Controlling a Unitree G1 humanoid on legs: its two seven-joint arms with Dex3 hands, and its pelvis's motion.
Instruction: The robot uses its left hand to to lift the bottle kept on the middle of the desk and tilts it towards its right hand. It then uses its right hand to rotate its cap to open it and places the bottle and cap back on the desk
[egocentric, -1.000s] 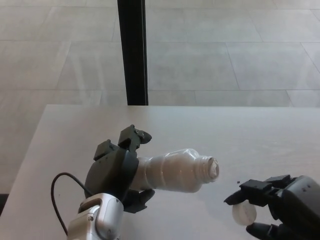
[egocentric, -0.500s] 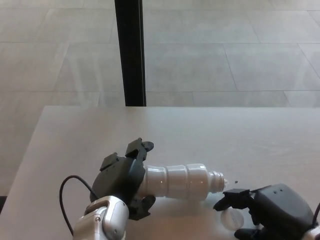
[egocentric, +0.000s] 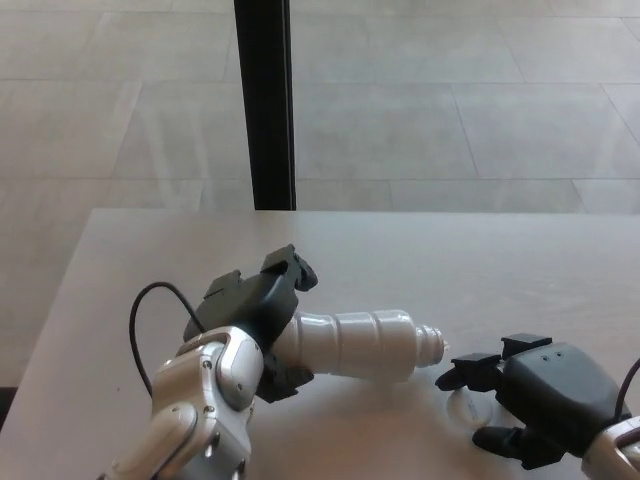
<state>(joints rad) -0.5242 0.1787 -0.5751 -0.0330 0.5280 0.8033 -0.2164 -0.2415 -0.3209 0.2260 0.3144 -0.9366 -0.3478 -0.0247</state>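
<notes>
A white ribbed bottle (egocentric: 360, 343) lies almost level above the pale desk (egocentric: 480, 270), its uncapped neck (egocentric: 430, 345) pointing to the right. My left hand (egocentric: 255, 320) is shut on the bottle's base end, its black fingers wrapped over and under it. At the lower right my right hand (egocentric: 540, 400) holds the round white cap (egocentric: 466, 405) low by the desk top, just below and right of the bottle's neck. Whether the cap touches the desk cannot be told.
A black upright post (egocentric: 265, 100) stands behind the desk's far edge, with grey tiled floor (egocentric: 450, 100) beyond. A black cable (egocentric: 140, 320) loops beside my left wrist. The desk's left edge runs diagonally at the lower left.
My left hand has stayed about where it was with the bottle, which stays near level after tilting down earlier. My right hand with the cap has sunk lower, toward the desk.
</notes>
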